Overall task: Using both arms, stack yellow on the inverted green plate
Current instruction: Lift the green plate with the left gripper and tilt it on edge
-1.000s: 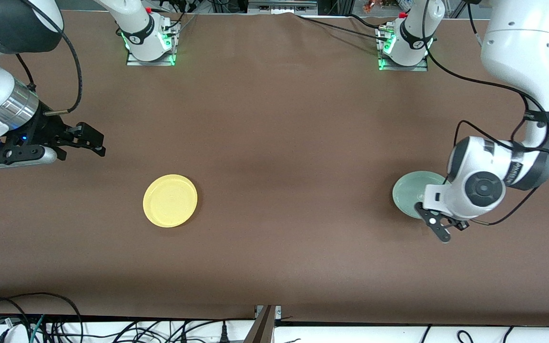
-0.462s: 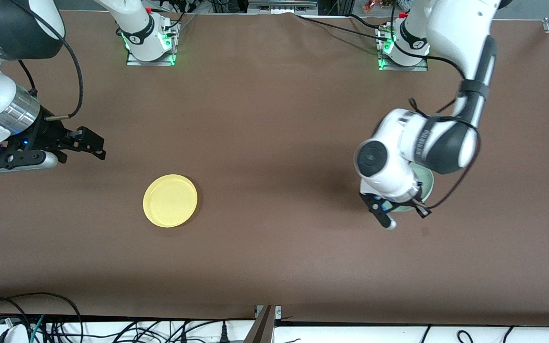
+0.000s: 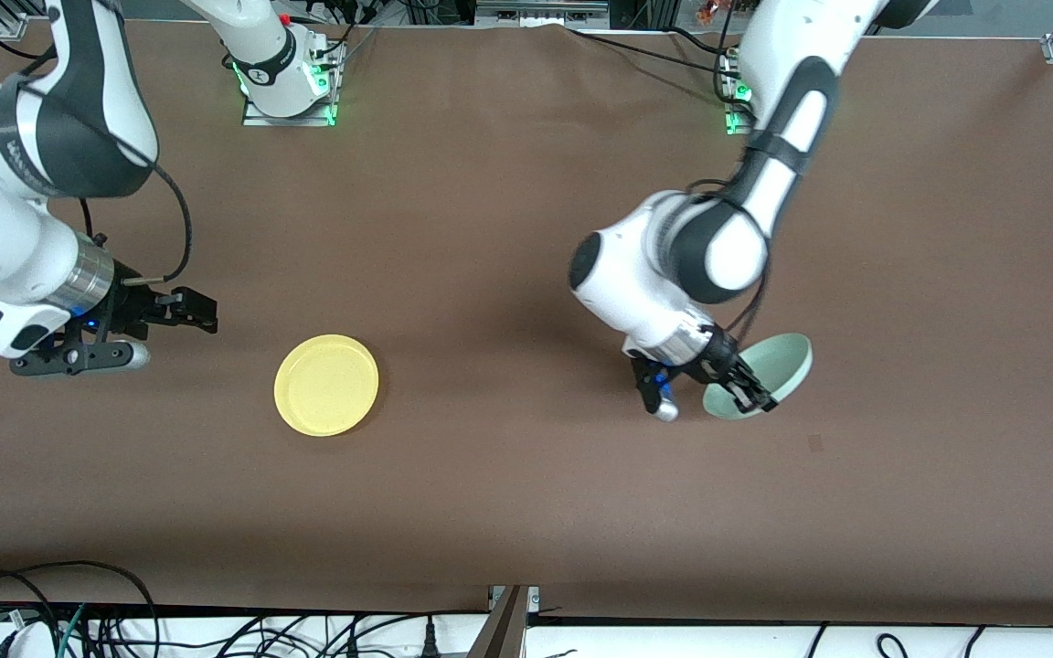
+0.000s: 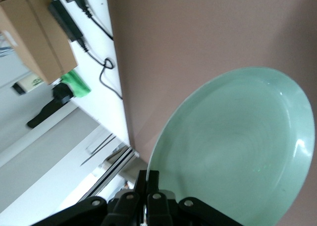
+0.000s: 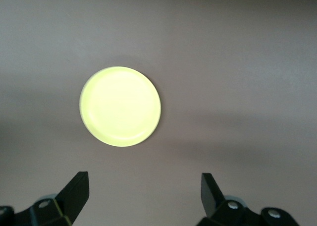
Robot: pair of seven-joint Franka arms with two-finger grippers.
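Note:
The pale-yellow plate [image 3: 326,384] lies flat on the brown table toward the right arm's end; it also shows in the right wrist view [image 5: 120,106]. My right gripper [image 3: 199,313] is open and empty, hovering beside it, apart from it; in the right wrist view [image 5: 143,186] the fingers stand wide. My left gripper [image 3: 758,397] is shut on the rim of the mint-green plate [image 3: 764,370] and holds it tilted above the table toward the left arm's end. In the left wrist view the green plate [image 4: 237,151] is steeply tilted, its rim pinched at my left gripper [image 4: 152,179].
The brown table [image 3: 526,228] lies between the two plates. Both arm bases stand along the table's edge farthest from the front camera. Cables and a white ledge [image 3: 216,631] run along the edge nearest the camera.
My left arm has swung toward the table's middle, lifting and tilting the green plate by its rim. My right gripper has shifted slightly toward the yellow plate.

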